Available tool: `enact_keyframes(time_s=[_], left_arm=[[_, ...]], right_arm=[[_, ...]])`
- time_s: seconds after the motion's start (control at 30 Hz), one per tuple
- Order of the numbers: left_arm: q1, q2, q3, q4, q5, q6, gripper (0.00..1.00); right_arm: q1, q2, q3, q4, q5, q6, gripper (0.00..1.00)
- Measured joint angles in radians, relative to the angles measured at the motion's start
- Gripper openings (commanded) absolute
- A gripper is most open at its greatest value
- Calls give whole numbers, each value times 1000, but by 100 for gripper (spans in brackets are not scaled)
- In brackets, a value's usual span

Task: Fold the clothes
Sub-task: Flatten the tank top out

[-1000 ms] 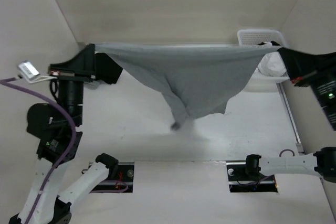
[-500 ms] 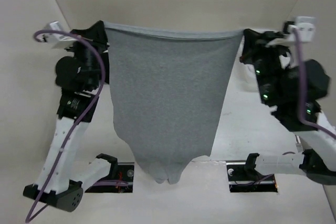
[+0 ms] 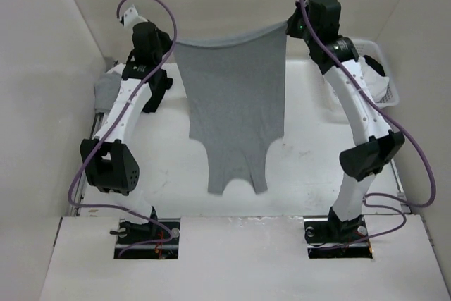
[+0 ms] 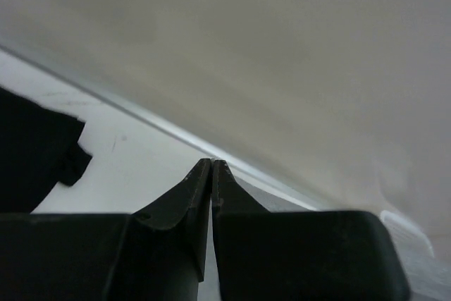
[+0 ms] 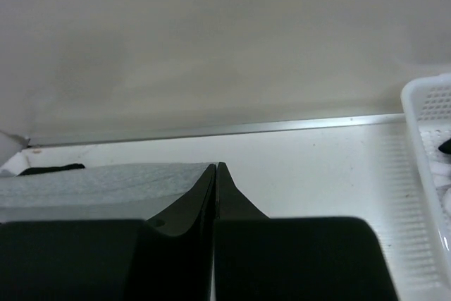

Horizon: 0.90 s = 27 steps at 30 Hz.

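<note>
The clothes, a mid-grey tank top (image 3: 236, 103), hang spread in the air over the far half of the table. The hem edge is stretched on top and the straps dangle at the bottom, near the table's middle. My left gripper (image 3: 170, 44) is shut on the upper left corner. My right gripper (image 3: 287, 28) is shut on the upper right corner. In the left wrist view the gripper (image 4: 212, 162) shows pressed-together jaws with a sliver of grey fabric (image 4: 280, 197) beside them. In the right wrist view the gripper (image 5: 215, 166) is shut with the grey fabric (image 5: 106, 177) running off to its left.
A white basket (image 3: 386, 82) holding white and black garments stands at the far right; its rim (image 5: 426, 139) shows in the right wrist view. A grey and black garment pile (image 3: 106, 91) lies at the far left, and its black part (image 4: 32, 153) shows in the left wrist view. White walls enclose the table.
Both arms have swung down and toward the far wall, drawing closer together. The tank top went from a wide stretched drape to hanging lengthwise, straps down.
</note>
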State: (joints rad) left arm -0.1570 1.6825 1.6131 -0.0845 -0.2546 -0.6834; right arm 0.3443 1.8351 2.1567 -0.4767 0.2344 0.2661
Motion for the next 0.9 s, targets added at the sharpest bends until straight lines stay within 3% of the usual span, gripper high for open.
enact_keyframes(time_s=[0.2, 0.3, 0.37, 0.57, 0.77, 0.9], left_arm=[[2, -18, 246, -12, 12, 43, 1], [2, -88, 274, -7, 12, 68, 1], [2, -151, 257, 3, 12, 82, 1], [-28, -401, -37, 102, -8, 94, 1], [-151, -751, -672, 143, -117, 86, 1], [-255, -1044, -1012, -31, -198, 63, 0]], right_arm=[[-12, 39, 338, -112, -51, 30, 0], [-11, -48, 362, -111, -59, 39, 0], [-10, -141, 285, -94, -59, 44, 0], [62, -504, -246, 23, -17, 48, 0], [261, -844, -926, 97, 60, 87, 0], [467, -1054, -1294, 56, 116, 195, 0]])
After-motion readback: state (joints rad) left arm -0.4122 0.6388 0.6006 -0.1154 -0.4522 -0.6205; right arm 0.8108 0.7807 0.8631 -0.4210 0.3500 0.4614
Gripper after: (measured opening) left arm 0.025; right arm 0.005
